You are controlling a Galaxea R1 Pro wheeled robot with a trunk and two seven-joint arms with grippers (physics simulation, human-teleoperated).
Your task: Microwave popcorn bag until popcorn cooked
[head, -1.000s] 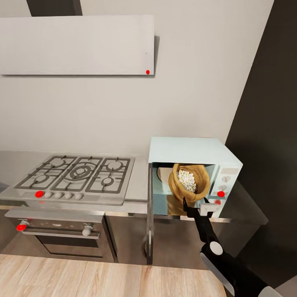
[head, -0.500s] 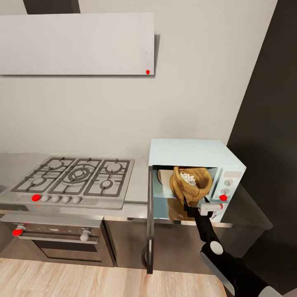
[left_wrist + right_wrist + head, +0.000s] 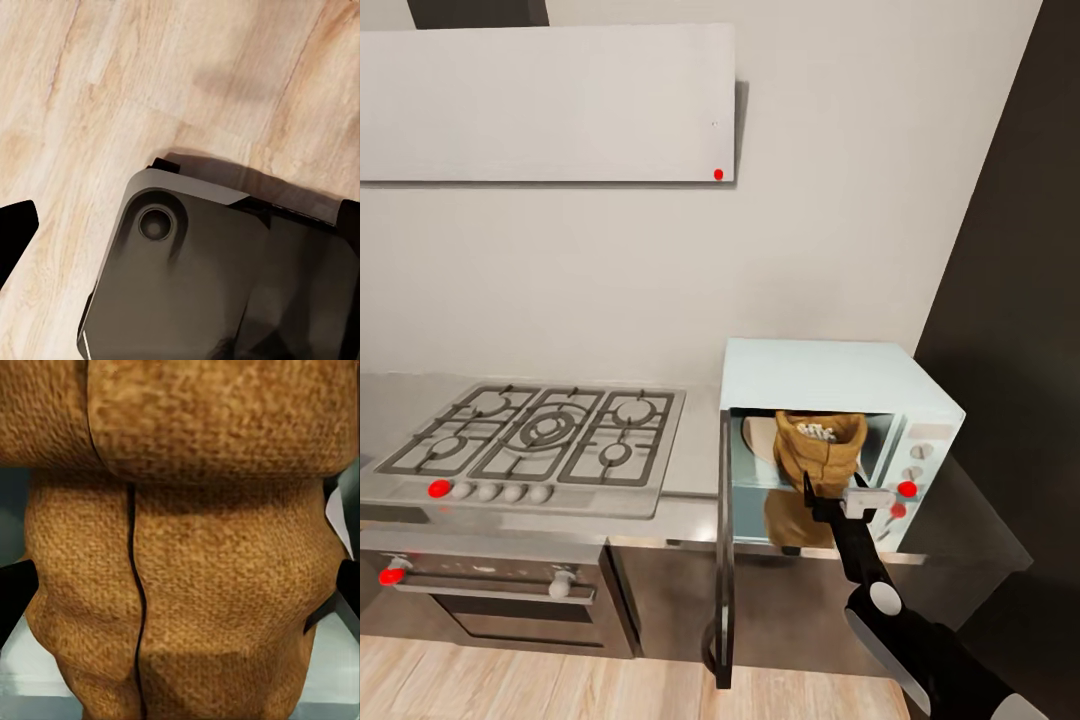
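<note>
The pale blue microwave (image 3: pixel 815 375) stands on the grey countertop (image 3: pixel 695 440) with its door (image 3: pixel 723 560) swung wide open. The tan popcorn bag (image 3: pixel 820 458) sits in the microwave's opening, nearly upright, with a little white popcorn (image 3: pixel 818 433) showing in its mouth. My right gripper (image 3: pixel 830 500) is open at the bag's lower front. In the right wrist view the bag (image 3: pixel 187 547) spans the gap between the dark fingertips (image 3: pixel 15 592). My left gripper (image 3: pixel 180 225) hangs over the wood floor with its fingertips (image 3: pixel 15 225) far apart and nothing held.
A steel gas hob (image 3: pixel 535 435) lies left of the microwave, above a built-in oven (image 3: pixel 480 590). A white hood (image 3: pixel 545 100) hangs on the wall. A tall dark panel (image 3: pixel 1010 300) stands right of the microwave. The robot's base (image 3: pixel 210 277) shows under the left wrist.
The bag has tipped from mouth-toward-me to nearly upright and gone a little further into the microwave, with my right gripper open around it. The head view has shifted slightly.
</note>
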